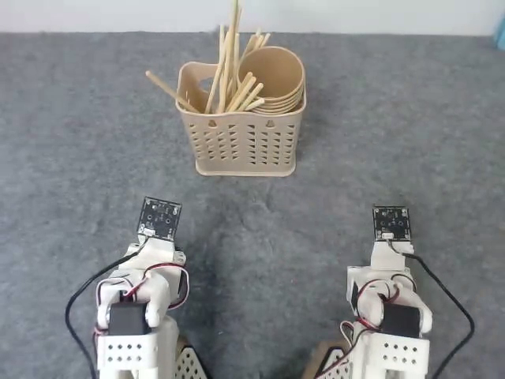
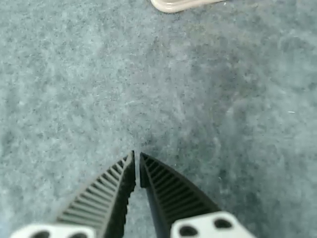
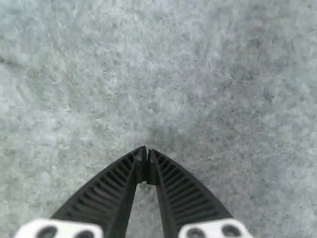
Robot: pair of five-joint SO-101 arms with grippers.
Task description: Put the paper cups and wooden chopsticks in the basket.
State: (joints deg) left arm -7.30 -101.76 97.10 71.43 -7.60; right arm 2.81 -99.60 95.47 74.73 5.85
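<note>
1. Fuzzy grey counter (image 1: 394, 118) lies under everything.
2. Slotted beige plastic basket (image 1: 245, 146), far centre, holds stacked paper cups (image 1: 274, 75) and slender wooden chopsticks (image 1: 230, 59).
3. Ribbed black left claw (image 2: 137, 157) and right claw (image 3: 147, 151), near side: pinched together, gripping nothing.

Soft, even light washes the grey worktop (image 1: 410, 118), the basket (image 1: 245, 146) throwing only a faint shadow at its foot (dimmer just off the left gripper (image 2: 137, 156)).

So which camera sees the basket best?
The high view. It shows the whole basket, from rim to base, with the cups and chopsticks standing inside. The left wrist view catches just a sliver of its bottom edge.
</note>
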